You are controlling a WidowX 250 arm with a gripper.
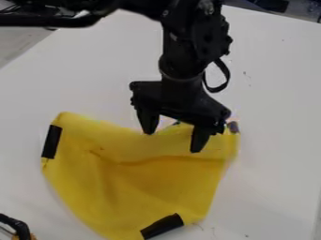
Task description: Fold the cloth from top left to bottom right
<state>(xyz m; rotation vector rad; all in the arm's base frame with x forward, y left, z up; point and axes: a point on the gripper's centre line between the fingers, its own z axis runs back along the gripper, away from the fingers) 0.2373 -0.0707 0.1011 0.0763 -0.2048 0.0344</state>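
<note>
Yellow cloth (144, 183) on white surface (276, 140), mostly below and left of wide-open hand (173, 141). Set at top edge (119, 133), right of middle, well apart from top left corner (65, 119); probably needs shifting left before any diagonal fold.

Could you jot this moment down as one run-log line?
Gripper: open, at upper edge of yellow cloth | cloth: creased, mostly spread | surface: white table | fold: looks unfinished

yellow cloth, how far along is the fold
No finished diagonal fold shows: the yellow cloth lies spread, with only a shallow ridge along its upper part. The open gripper is at the upper edge. Bringing the top left over to the bottom right appears left to do.
</note>
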